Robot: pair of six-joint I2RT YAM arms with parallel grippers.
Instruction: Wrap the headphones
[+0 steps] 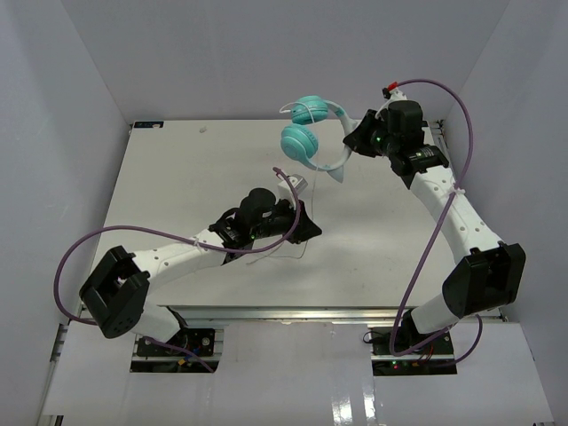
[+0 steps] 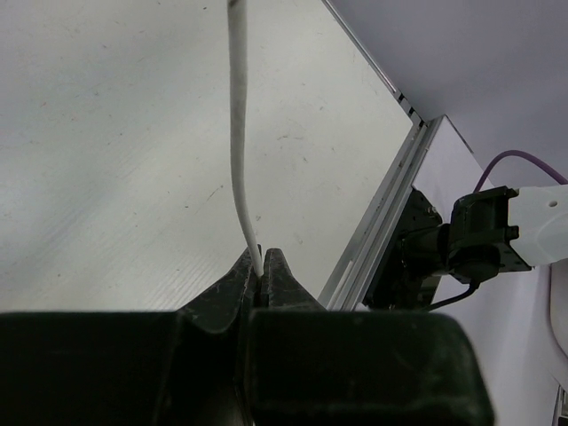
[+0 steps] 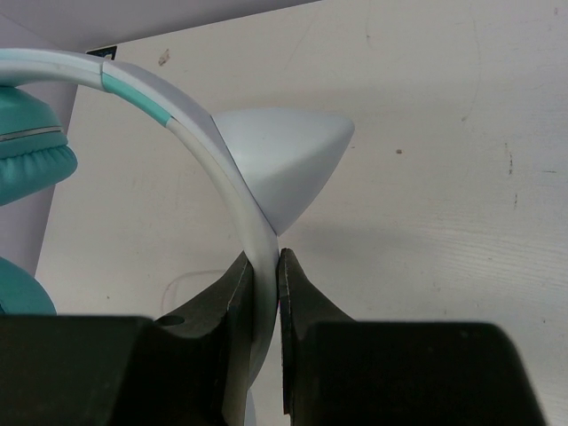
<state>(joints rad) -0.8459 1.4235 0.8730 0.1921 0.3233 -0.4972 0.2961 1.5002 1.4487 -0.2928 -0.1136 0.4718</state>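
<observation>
- We see the headphones [image 1: 300,142] lifted off the bench [image 1: 177,177] near its far edge, right of the middle; the two teal earcups [image 1: 310,111] hang to the left of the right gripper [image 1: 355,142].
- The right gripper is clamped on the pale headband [image 3: 209,160]; its jaws pinch the thin strip just below a pointed, ear-shaped cap [image 3: 284,169].
- The left gripper [image 2: 263,264] is clamped on the thin whitish cord [image 2: 237,160] over the middle of the bench; the cord runs up and away from the fingertips.
- We judge the headphones light; the headband looks smooth and springy, so it may pivot or slide in a narrow pinch; the earcups look soft and padded.
- The cord looks limp and slippery; it could slide through the jaws, and a hard tug would strain the spot where it joins an earcup.
- We would hold the frame at the headband, as now; we would take the cord some way from the earcup, leaving slack to wind round the band.
</observation>
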